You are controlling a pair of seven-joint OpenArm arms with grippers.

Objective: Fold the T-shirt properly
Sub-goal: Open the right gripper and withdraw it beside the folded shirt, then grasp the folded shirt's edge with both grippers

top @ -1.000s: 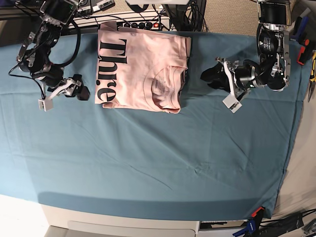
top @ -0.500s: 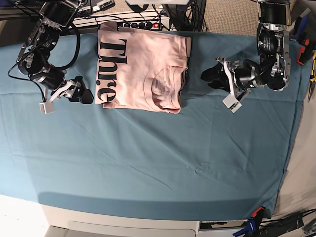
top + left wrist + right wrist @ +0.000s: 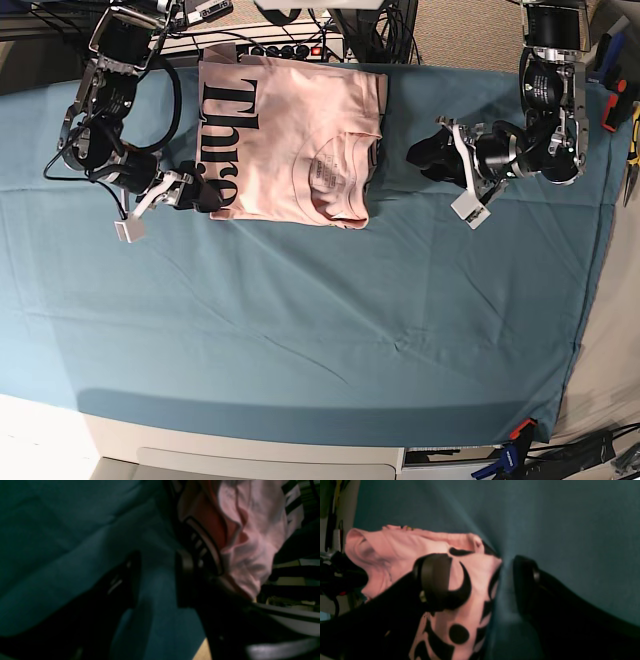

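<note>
Since the earlier frames the right claw has travelled across the cloth to the lower lettered corner of the T-shirt; a second ago it sat clear of that edge. The left claw has not shifted.

T-shirt: folded into a rough rectangle, lying flat on the far part of the bench, black lettering face-up along one side, neck label showing nearer the other side.

Right claw, right wrist view: jaws spread wide and straddling the shirt's edge, one finger over the lettered pink fabric, the other finger over the teal cloth just beside the shirt. Whether either finger presses down cannot be told. The base view shows only that the claw overlaps the shirt corner.

Left claw, left wrist view: jaws apart, nothing between them but teal cloth; bunched pink fabric lies just beside one finger. Picture dark and blurred. The base view places this claw near the shirt's label-side edge, not touching.
</note>
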